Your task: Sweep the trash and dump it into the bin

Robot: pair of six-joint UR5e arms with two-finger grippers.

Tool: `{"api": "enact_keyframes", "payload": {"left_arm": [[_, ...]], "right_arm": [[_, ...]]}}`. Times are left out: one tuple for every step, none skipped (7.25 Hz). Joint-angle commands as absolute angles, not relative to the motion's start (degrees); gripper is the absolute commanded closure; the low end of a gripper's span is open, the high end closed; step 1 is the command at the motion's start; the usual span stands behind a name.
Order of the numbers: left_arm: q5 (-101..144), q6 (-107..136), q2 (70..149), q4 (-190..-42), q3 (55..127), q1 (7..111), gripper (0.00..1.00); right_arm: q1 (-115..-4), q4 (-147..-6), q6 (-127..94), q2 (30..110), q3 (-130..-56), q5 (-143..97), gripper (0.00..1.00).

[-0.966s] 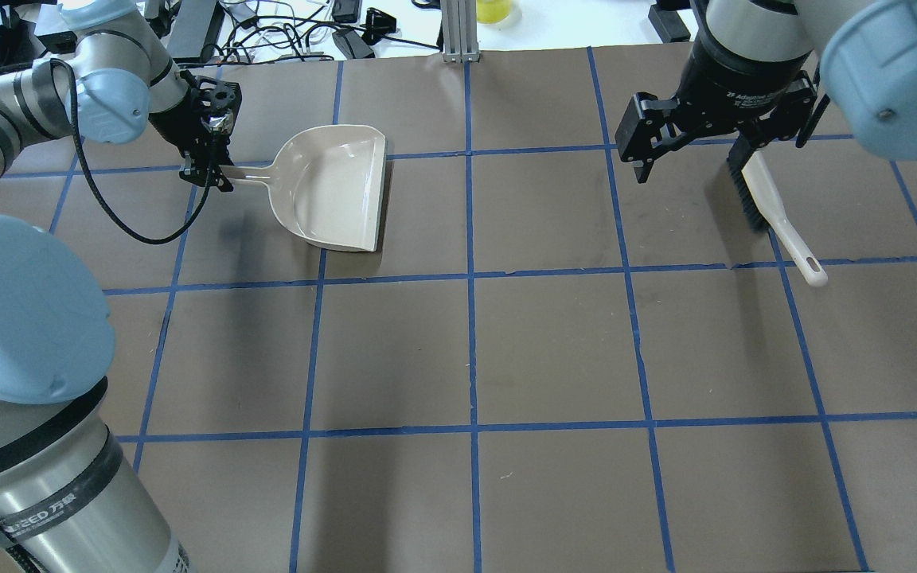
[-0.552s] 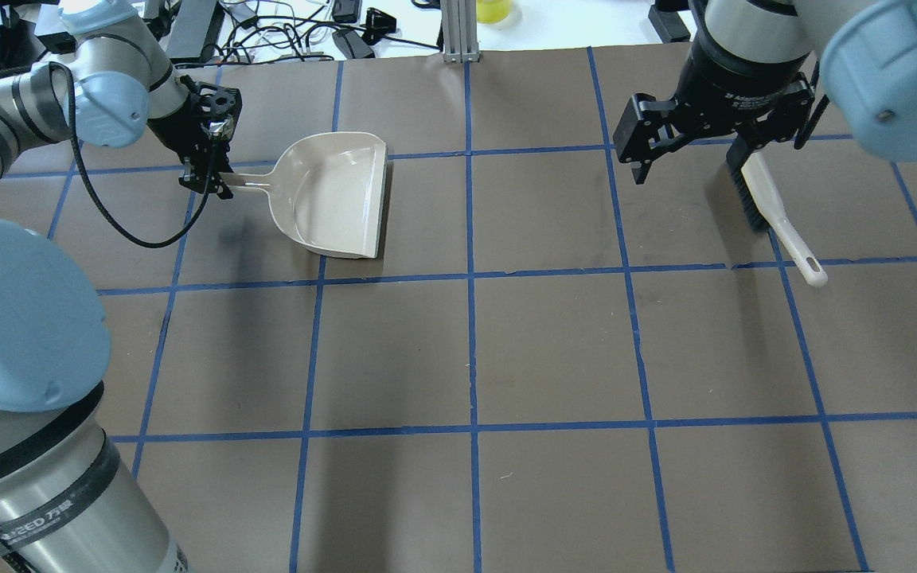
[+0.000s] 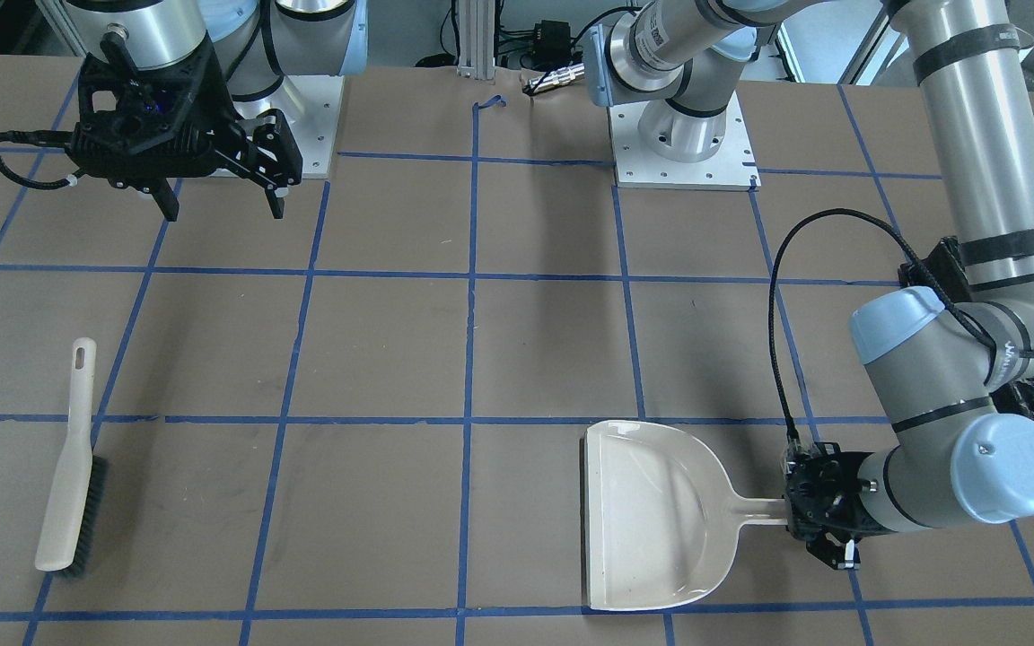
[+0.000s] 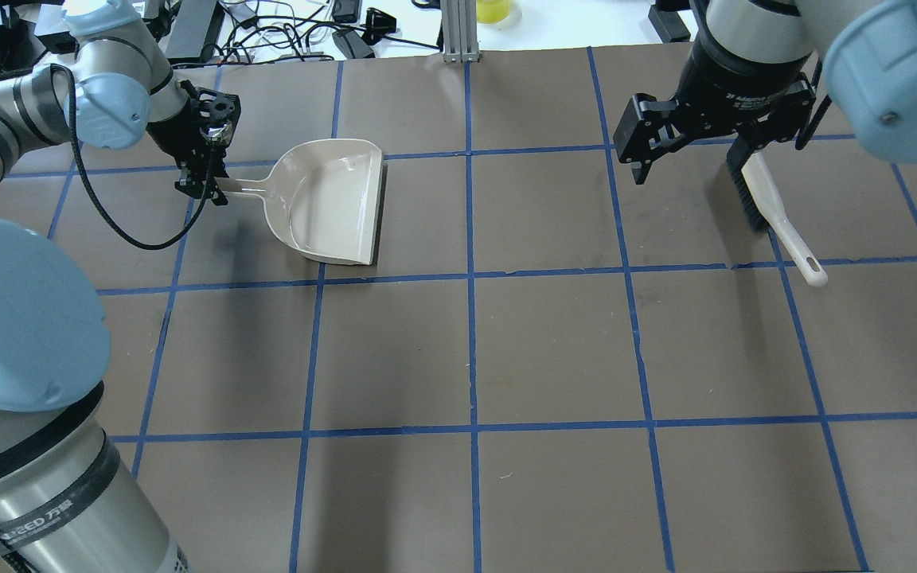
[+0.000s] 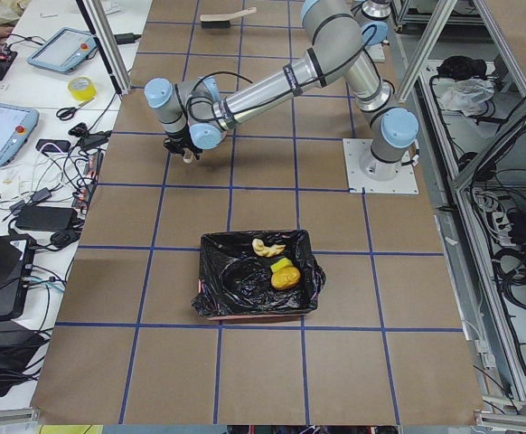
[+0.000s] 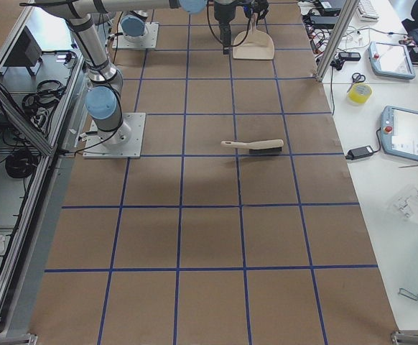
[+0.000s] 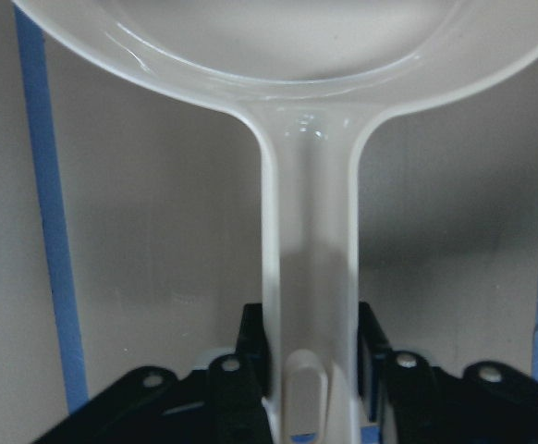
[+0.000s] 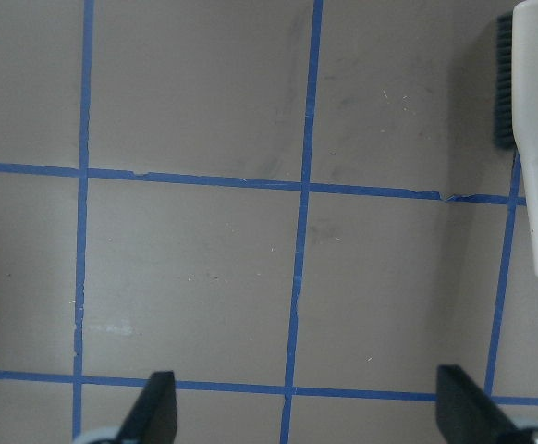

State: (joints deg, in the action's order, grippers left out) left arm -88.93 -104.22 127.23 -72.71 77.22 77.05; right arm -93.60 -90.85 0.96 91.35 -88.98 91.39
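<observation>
At the taped-off counter [image 4: 474, 350], the robot's left gripper [image 3: 791, 513] is opening its fingers [image 7: 250, 351] on both sides of the tip of the beige dustpan's [image 3: 652, 520] handle, with the pan's straight lip pointing toward the middle of the counter. The right gripper [image 3: 223, 211] is hanging above the counter on the other side, its fingers [image 8: 153, 407] spread wide and gripping nothing. The hand brush [image 3: 68, 484] is lying flat just beyond it, bristles toward the operators' edge and handle toward the robot, and nothing is touching it.

The trash [image 5: 279, 267] is sitting inside the bin [image 5: 254, 312], down at the counter's end on the robot's left: a tan piece [image 5: 267, 247] is lying against the wall nearest the dustpan, with the yellow sponge [image 5: 286, 265] and the amber lump [image 5: 284, 278] touching each other beside it on the black liner. The bin is standing well apart from the dustpan, and the left arm's elbow is raised high above the counter.

A broad stretch of brown counter crossed by blue tape lines [image 4: 470, 274] is separating dustpan and brush. Along the operators' edge, an aluminium post [image 4: 458, 32] is rising from the counter's border, and a white side table is carrying tablets [image 6: 408, 133], a roll of yellow tape [image 6: 358, 93] and tangled cables [image 4: 291, 36].
</observation>
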Motion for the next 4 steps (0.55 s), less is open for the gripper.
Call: {"api": "enact_keyframes", "payload": {"left_arm": [[-89.1,-103.5,124.8,-76.4,76.1,77.7,0.0],[-89.0,-100.8,121.8,-80.8,76.2,77.7,0.0],[-88.3,-96.0,117.6,-84.3,76.3,78.0,0.0],[-88.2,-90.7,112.4,-89.6,76.3,80.0,0.0]], "right_arm": [[-93.6,-91.4,0.8,91.4,-88.9,91.3,0.0],[-93.6,-91.5,0.5,91.4,-89.0,90.7,0.0],[-93.6,-92.0,-0.1,91.5,-88.9,90.8,0.0],[-93.6,-92.5,-2.2,91.6,-88.9,90.9,0.0]]}}
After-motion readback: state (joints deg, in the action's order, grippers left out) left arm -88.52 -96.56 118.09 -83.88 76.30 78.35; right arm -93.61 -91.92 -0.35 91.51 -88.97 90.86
